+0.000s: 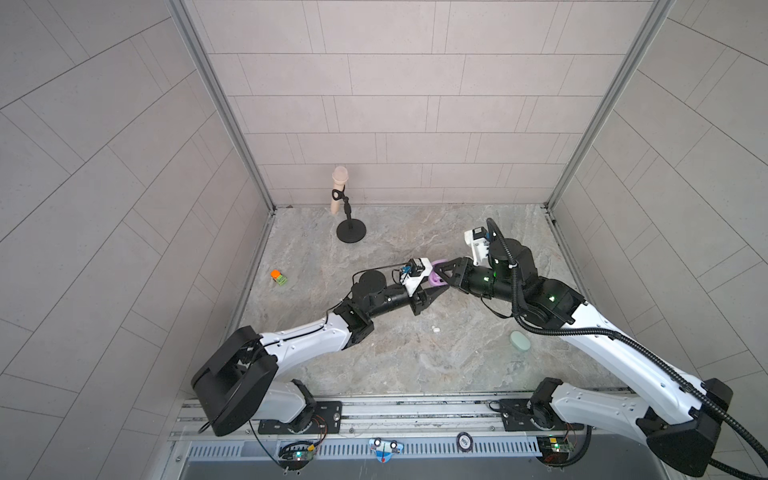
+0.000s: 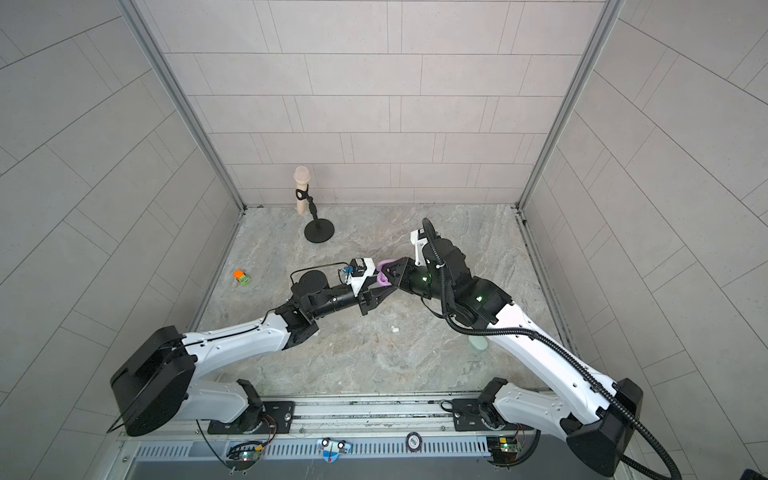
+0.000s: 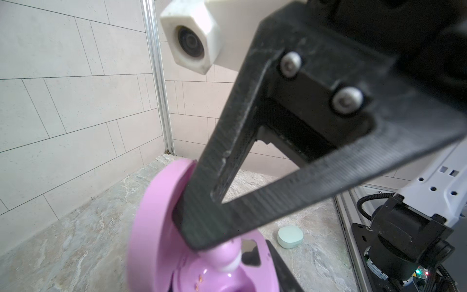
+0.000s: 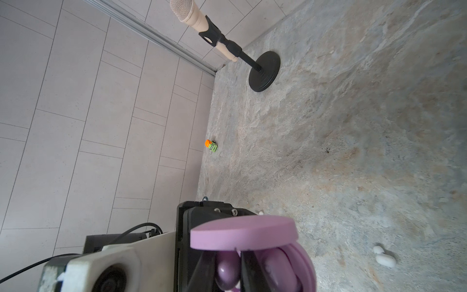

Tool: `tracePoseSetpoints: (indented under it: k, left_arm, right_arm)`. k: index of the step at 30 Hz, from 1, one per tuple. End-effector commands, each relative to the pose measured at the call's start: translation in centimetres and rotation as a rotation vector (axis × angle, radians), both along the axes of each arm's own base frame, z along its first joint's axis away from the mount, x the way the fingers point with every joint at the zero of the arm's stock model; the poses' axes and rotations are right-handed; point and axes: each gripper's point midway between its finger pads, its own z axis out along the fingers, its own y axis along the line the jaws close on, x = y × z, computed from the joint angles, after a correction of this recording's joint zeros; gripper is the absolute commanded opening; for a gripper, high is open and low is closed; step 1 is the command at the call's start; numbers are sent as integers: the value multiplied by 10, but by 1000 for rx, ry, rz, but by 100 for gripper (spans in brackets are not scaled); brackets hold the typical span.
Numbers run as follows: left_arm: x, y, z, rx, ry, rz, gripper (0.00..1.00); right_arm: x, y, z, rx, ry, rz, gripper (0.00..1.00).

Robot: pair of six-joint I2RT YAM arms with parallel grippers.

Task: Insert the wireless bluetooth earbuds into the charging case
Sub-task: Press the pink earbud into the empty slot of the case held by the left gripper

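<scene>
My left gripper (image 1: 439, 289) is shut on the open lilac charging case (image 1: 437, 281), held above the table's middle. In the left wrist view its lid (image 3: 154, 222) stands raised and the base (image 3: 214, 280) shows gold contacts and one empty dark socket. My right gripper (image 4: 227, 263) is shut on a lilac earbud (image 4: 226, 276), pressed down into the case under the lid (image 4: 242, 236). The same earbud (image 3: 227, 254) shows beneath the right finger (image 3: 227, 202). Two white earbuds (image 1: 435, 329) lie loose on the table, also seen in the right wrist view (image 4: 384, 256).
A shut mint-green case (image 1: 519, 340) lies near the right arm, and the left wrist view shows it too (image 3: 290, 237). A microphone on a black stand (image 1: 345, 208) is at the back. A small orange and green toy (image 1: 278, 277) sits by the left wall.
</scene>
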Motion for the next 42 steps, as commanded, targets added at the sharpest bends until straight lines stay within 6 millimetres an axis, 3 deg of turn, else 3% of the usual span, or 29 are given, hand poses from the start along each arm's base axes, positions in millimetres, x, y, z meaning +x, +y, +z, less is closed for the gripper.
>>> tracePoseSetpoints:
  k: [1, 23, 33, 42]
  left_arm:
    - [1, -3, 27, -58, -60, 0, 18]
    - [4, -4, 37, -84, -65, 6, 18]
    - [6, -1, 35, -77, -70, 28, 17]
    - [7, 1, 38, -78, -77, 37, 17]
  right_arm:
    - [-3, 1, 11, 50, -15, -7, 11]
    - [-9, 4, -1, 54, 7, 7, 12]
    - [-15, -3, -7, 7, 22, -2, 32]
    - [-18, -13, -7, -38, 23, -27, 39]
